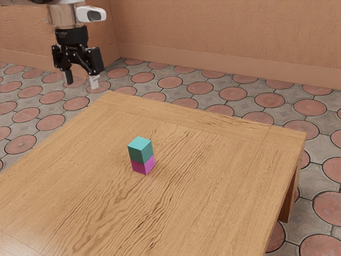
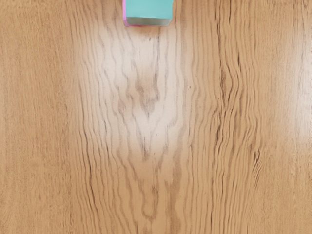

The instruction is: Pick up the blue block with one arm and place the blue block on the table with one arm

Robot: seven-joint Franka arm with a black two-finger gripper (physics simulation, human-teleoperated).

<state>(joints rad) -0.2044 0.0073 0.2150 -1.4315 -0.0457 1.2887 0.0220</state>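
Observation:
My gripper (image 1: 81, 83) hangs high at the exterior view's upper left, its two fingers apart with nothing between them. Well below it and off to the exterior view's right, the blue block (image 1: 140, 150), teal-blue in colour, rests on top of a magenta block (image 1: 143, 165). The magenta block stands on the wooden table (image 1: 213, 186). In the wrist view the blue block (image 2: 148, 9) is partly cut off by the picture's edge, with a thin strip of the magenta block (image 2: 125, 14) beside it.
Bare wood grain of the tabletop (image 2: 146, 122) lies under my hand's camera. The table's far edge (image 1: 213, 114) runs past the blocks, with a tiled floor (image 1: 200, 87) and an orange-brown wall (image 1: 224, 32) beyond.

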